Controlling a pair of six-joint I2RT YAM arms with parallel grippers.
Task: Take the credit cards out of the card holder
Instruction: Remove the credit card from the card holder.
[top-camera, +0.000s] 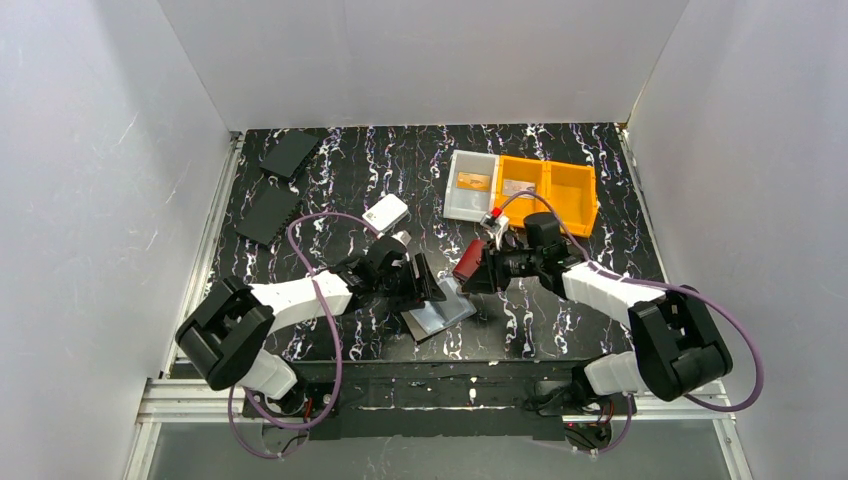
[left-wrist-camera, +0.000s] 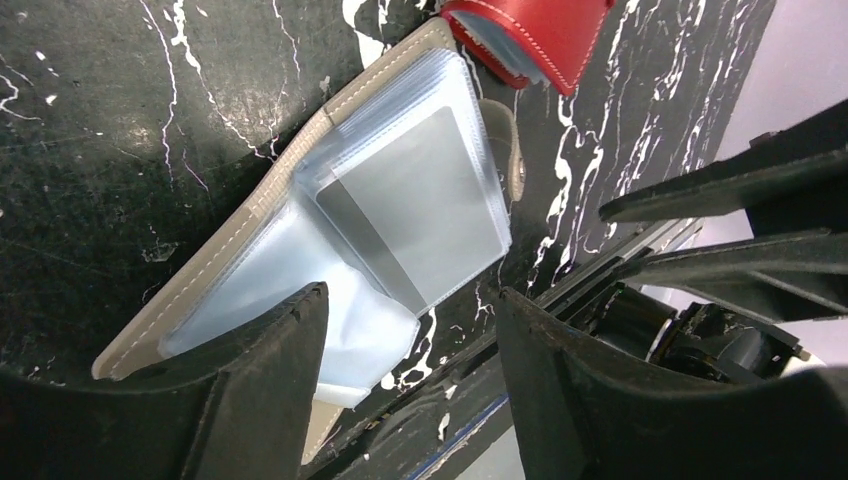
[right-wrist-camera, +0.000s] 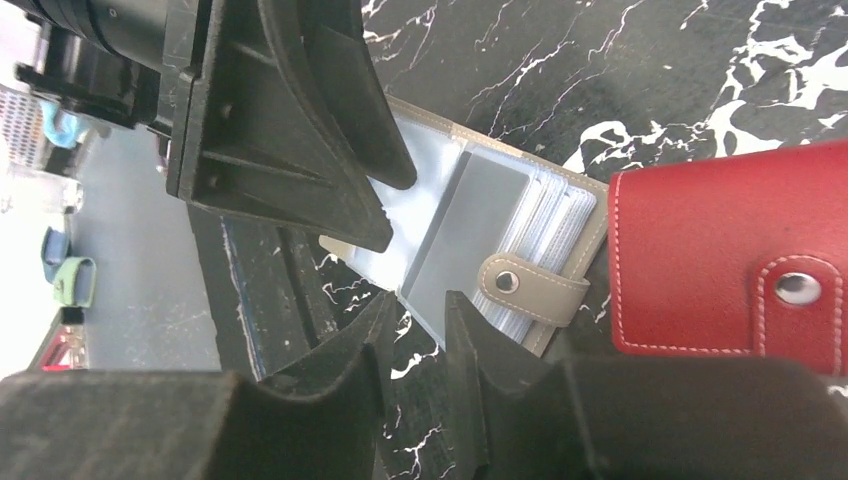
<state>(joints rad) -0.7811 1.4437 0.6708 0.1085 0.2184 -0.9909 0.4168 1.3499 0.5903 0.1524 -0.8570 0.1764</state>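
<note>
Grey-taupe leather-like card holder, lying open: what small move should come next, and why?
Probably ease the right gripper forward and pinch the edge of the pale silvery-grey card. It sits in a clear sleeve of the open grey-taupe card holder, the jaws stand slightly apart just short of it, and the left gripper is over the other half.

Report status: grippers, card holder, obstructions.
Left gripper open over card holder; right gripper barely open at its tab. Holder open, grey card sleeved. Red wallet abuts it.

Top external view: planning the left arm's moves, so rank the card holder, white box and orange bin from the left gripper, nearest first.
1. card holder, right at the left gripper.
2. white box, behind, slightly left.
3. orange bin, far back right.
</note>
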